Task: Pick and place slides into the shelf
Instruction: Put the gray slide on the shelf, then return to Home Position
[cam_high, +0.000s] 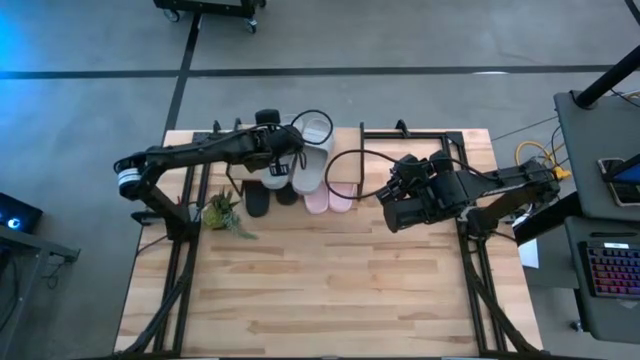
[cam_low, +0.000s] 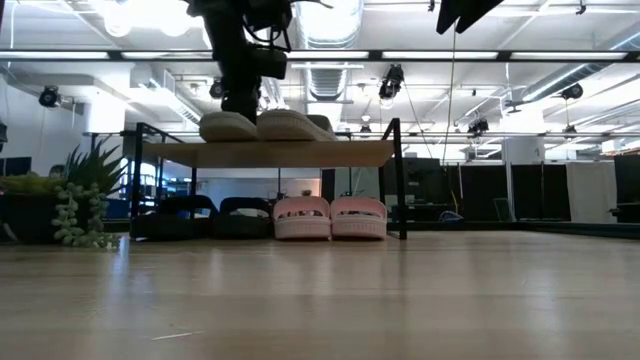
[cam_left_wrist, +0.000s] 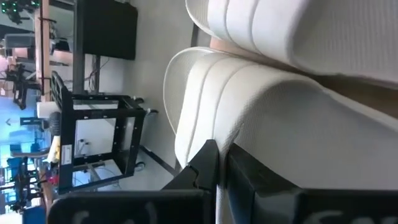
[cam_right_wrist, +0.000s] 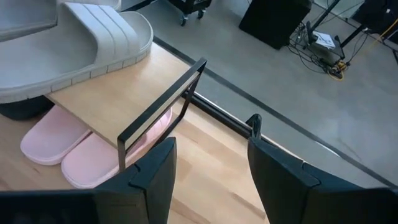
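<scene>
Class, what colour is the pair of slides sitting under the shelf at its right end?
Pale pink slides, seen best in the low view, under the shelf.

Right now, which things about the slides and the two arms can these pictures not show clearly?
- High view: the left gripper covers part of the pale grey slides, so their contact is hidden.
- High view: the shelf top hides most of the black slides and pink slides.
- Low view: the top edge cuts off both arms.
- Left wrist view: two pale grey slides fill about the right half; the shelf is barely visible.
- Right wrist view: the right gripper shows open fingers; the black pair is mostly hidden.
</scene>
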